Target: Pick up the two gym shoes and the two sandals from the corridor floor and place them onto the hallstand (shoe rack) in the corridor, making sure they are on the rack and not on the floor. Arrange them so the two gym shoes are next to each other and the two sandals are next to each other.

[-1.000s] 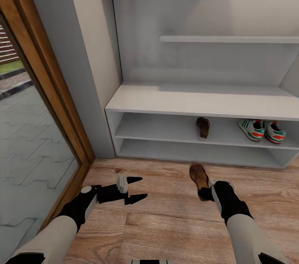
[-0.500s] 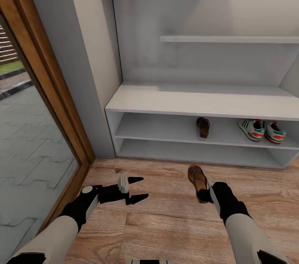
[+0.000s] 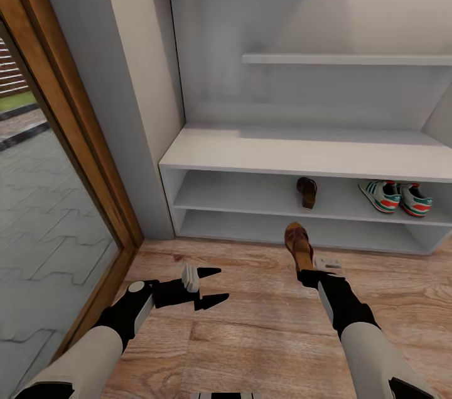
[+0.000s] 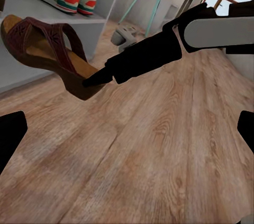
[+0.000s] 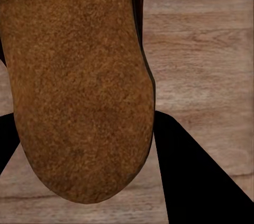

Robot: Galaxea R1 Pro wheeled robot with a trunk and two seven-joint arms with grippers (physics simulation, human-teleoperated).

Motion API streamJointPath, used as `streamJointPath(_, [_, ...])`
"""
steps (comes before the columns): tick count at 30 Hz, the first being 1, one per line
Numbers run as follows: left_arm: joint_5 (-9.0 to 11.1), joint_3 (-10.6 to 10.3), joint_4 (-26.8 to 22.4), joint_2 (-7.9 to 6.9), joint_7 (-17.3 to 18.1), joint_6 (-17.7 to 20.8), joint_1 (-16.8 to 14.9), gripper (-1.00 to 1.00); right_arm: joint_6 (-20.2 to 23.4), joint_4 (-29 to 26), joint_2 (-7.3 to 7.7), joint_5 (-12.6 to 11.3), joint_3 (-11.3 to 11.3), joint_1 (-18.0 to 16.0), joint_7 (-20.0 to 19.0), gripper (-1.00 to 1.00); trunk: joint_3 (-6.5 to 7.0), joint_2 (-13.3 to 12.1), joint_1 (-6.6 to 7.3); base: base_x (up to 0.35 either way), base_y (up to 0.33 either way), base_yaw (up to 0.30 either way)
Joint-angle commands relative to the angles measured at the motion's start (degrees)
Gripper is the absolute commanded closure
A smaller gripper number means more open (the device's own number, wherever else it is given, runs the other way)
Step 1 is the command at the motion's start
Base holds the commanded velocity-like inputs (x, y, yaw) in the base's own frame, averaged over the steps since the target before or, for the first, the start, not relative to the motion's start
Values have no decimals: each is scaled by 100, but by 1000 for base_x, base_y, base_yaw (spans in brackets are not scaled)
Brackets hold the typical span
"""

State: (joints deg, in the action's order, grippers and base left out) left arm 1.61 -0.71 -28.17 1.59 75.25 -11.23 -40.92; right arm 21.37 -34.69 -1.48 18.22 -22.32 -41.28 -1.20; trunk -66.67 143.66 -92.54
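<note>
The right gripper point(image 3: 309, 273) is clamped on the heel of a brown sandal point(image 3: 298, 246), holding it clear of the corridor floor point(image 3: 251, 323) with its toe pointing toward the hallstand point(image 3: 301, 157). From the left wrist view the held sandal point(image 4: 45, 49) shows a wide dark reddish-brown strap with a cut-out pattern, a tan footbed and a dark sole; the right wrist view shows its grainy tan footbed point(image 5: 74, 81) between two black fingers point(image 5: 196, 176). The left gripper point(image 3: 212, 287) hangs low over the floor off to the left, its two pointed black fingers spread apart with nothing between them. The second sandal point(image 3: 307, 190) lies on the upper open tier of the hallstand, heel pointing outward, and the two gym shoes point(image 3: 395, 196), cream-white with green stripes and red-orange patches, sit side by side on the same tier further right, well apart from that sandal. The hallstand is pale grey-white with a stepped wall shelf point(image 3: 345, 59) above it. The floor is light brown wood-grain plank. At the far left stands a wood-framed glass door point(image 3: 56, 154) with grey paving behind it.
</note>
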Motion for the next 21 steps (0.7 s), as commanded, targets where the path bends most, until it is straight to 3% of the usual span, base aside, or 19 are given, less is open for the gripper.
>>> streamJointPath(1, [19,-8,4,-1,7,-37,-3,-100,26,-9,-8,15,-27,-3,-12,100,-5,2,1,0,0,0])
streamJointPath(6, [23,-8,4,-1,10,-37,-3,-100,53,-26,-13,15,-9,-24,-12,100,-5,2,1,0,0,0])
streamJointPath(13, [32,-8,4,-1,8,-37,-3,-100,147,-185,-35,14,-6,-432,-12,100,-5,2,1,0,0,0])
streamJointPath(21, [37,-8,4,4,9,-37,-3,-100,158,-196,-33,14,-9,-467,-27,100,-5,2,1,0,0,0])
